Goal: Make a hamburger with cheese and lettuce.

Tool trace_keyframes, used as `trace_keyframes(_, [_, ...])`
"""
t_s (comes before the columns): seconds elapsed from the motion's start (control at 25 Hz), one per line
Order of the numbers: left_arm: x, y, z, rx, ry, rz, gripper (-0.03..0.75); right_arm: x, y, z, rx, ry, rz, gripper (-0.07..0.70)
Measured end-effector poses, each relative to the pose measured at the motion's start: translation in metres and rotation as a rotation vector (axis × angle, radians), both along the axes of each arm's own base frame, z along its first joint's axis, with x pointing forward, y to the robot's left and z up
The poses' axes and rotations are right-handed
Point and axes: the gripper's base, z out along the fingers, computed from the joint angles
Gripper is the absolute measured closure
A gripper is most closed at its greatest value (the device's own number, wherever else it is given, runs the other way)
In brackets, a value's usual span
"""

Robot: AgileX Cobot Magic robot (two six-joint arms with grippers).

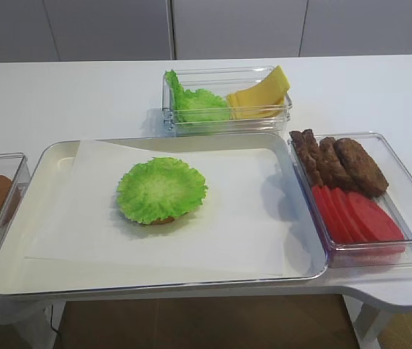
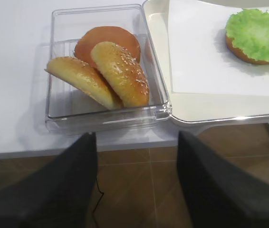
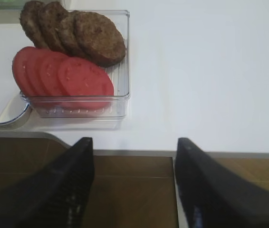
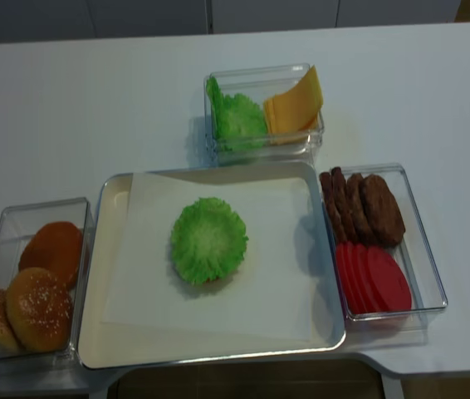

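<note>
The hamburger is a bun half on the white paper of the tray, covered by a frilly green lettuce leaf. More lettuce and the pale yellow cheese slices stand in a clear box behind the tray. My left gripper is open and empty, off the table's front edge near the bun box. My right gripper is open and empty, off the front edge near the patty box. Neither gripper shows in the exterior views.
A clear box left of the tray holds sesame bun tops. A clear box right of the tray holds brown patties and red tomato slices. Brown floor lies below the table edge.
</note>
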Motion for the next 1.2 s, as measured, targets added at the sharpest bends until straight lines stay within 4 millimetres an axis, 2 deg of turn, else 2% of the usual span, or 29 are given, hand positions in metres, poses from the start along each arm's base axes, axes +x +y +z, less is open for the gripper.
trace_keyframes(0.56, [0.0,0.0,0.0,0.0,0.0,0.0,0.313,-0.001,0.0,-0.0006,0.003,-0.003,0.041,0.22])
trace_keyframes(1.2, [0.0,0.0,0.0,0.0,0.0,0.0,0.313,-0.0007,-0.0042,-0.0011,0.009,0.003,-0.016,0.302])
